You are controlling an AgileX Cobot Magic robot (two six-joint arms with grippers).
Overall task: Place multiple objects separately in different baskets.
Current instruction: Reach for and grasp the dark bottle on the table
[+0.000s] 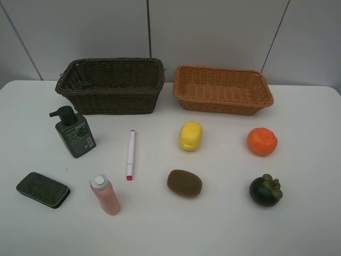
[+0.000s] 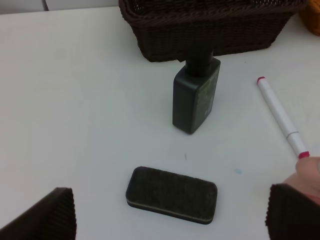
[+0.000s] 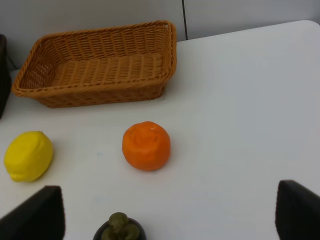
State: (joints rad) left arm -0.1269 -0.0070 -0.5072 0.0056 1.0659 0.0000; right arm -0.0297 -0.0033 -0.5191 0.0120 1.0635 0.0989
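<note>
On the white table a dark brown basket (image 1: 112, 101) and an orange-tan basket (image 1: 224, 105) stand side by side at the back, both empty. In front lie a green pump bottle (image 1: 76, 133), marker (image 1: 130, 153), pink bottle (image 1: 105, 195), eraser (image 1: 42, 190), lemon (image 1: 191, 135), orange (image 1: 261, 141), kiwi (image 1: 184, 183) and mangosteen (image 1: 265, 190). My left gripper (image 2: 170, 217) is open above the eraser (image 2: 171, 194), holding nothing. My right gripper (image 3: 166, 212) is open over the mangosteen (image 3: 120, 227), short of the orange (image 3: 146, 145). Neither arm shows in the exterior high view.
A grey panelled wall (image 1: 213, 32) rises right behind the baskets. The white table (image 1: 309, 224) runs past the frame at the front and both sides. The objects lie in two loose rows with gaps between them.
</note>
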